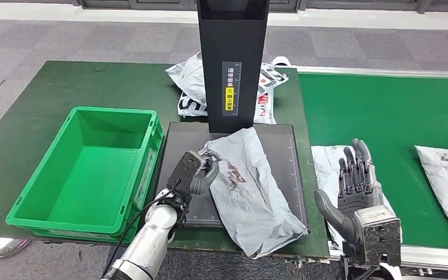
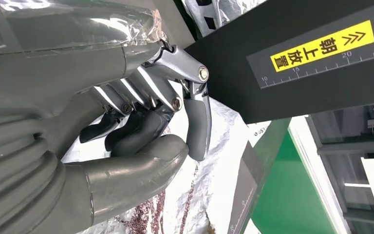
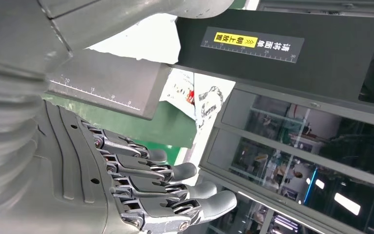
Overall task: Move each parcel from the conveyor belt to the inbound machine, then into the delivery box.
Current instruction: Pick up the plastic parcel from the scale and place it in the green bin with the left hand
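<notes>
Left hand [image 1: 200,172] pinches grey parcel [image 1: 251,189] on black inbound machine [image 1: 231,64] plate, frame center; right hand [image 1: 354,186] open, fingers spread, lower right.

Grey carpet-tiled floor [image 1: 46,41] around a dark green table [image 1: 41,93]. Glass-panelled wall with dark frames [image 3: 302,146] beyond, reflecting ceiling lights.
</notes>
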Robot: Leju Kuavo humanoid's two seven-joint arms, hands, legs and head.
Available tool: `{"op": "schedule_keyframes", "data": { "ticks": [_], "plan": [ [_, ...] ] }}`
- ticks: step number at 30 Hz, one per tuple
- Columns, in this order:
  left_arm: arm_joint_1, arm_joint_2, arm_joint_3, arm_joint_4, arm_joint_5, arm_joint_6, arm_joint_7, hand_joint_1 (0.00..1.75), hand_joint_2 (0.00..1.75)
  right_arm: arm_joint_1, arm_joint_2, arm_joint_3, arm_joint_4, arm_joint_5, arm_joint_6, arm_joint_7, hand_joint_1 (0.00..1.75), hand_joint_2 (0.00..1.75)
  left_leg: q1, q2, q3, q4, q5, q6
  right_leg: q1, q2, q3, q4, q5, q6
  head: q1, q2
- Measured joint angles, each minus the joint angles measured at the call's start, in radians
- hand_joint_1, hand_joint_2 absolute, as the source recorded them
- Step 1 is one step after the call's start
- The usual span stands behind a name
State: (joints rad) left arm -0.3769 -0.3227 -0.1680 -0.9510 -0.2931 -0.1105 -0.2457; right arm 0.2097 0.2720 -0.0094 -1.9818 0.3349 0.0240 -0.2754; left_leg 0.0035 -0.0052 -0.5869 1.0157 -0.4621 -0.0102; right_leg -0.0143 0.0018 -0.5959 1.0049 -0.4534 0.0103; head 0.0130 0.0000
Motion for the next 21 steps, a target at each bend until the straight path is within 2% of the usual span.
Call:
{"op": "schedule_keyframes", "data": {
  "ticks": [1,4,5,8,11,14,17,21],
  "plan": [
    [0.001,0.0,0.003,0.0,0.002,0.001,0.0,1.38,1.75,0.0,0.0,0.0,0.0,0.0,0.0,0.0,0.0,1.75,0.0,0.0,0.0,0.0,0.0,0.0,0.0,0.0,0.0,0.0,0.0,0.0,0.0,0.0],
    [0.004,0.002,0.011,-0.006,-0.017,0.018,-0.001,0.07,1.75,0.0,0.0,-0.004,0.0,-0.001,0.0,0.0,0.0,1.75,0.0,0.0,0.0,0.0,0.0,0.0,0.0,0.0,0.0,0.0,0.0,0.0,0.0,0.0],
    [0.007,0.005,0.011,-0.015,-0.055,0.026,0.002,0.0,1.75,0.001,0.0,-0.006,0.0,-0.002,0.001,-0.001,0.0,1.75,0.0,0.0,0.0,0.0,0.0,0.0,0.0,0.0,0.0,0.0,0.0,0.0,0.0,0.0],
    [0.025,0.019,-0.026,-0.079,-0.289,0.026,0.015,0.0,1.75,0.007,0.0,-0.011,0.0,-0.008,0.015,-0.008,0.0,1.75,0.0,0.0,0.0,0.0,0.0,0.0,0.0,0.0,0.0,0.0,0.0,0.0,0.0,0.0],
    [0.048,0.042,-0.123,-0.175,-0.572,0.014,0.028,0.0,1.75,0.011,0.0,-0.018,0.0,-0.015,0.042,-0.018,0.0,1.75,0.0,0.0,0.0,0.0,0.0,0.0,0.0,0.0,0.0,0.0,0.0,0.0,0.0,0.0],
    [0.066,0.073,-0.231,-0.256,-0.771,0.041,0.028,0.0,1.75,0.017,0.0,-0.031,-0.001,-0.025,0.065,-0.025,0.0,1.75,0.0,0.0,0.0,0.0,-0.001,0.001,0.0,0.0,0.0,0.0,0.0,0.0,0.0,0.0],
    [0.078,0.111,-0.321,-0.31,-0.894,0.088,0.023,0.0,1.75,0.019,0.0,-0.047,-0.003,-0.032,0.095,-0.026,0.0,1.75,0.0,0.0,0.0,0.0,-0.001,0.001,0.0,0.0,0.0,0.0,0.0,0.0,0.0,0.0],
    [0.083,0.151,-0.395,-0.336,-0.914,0.112,-0.017,0.0,1.75,0.016,0.001,-0.067,-0.004,-0.032,0.118,-0.025,0.0,1.75,0.0,0.0,0.0,0.0,-0.001,0.001,0.0,0.0,0.0,0.0,0.0,0.0,0.0,0.0]
  ]
}}
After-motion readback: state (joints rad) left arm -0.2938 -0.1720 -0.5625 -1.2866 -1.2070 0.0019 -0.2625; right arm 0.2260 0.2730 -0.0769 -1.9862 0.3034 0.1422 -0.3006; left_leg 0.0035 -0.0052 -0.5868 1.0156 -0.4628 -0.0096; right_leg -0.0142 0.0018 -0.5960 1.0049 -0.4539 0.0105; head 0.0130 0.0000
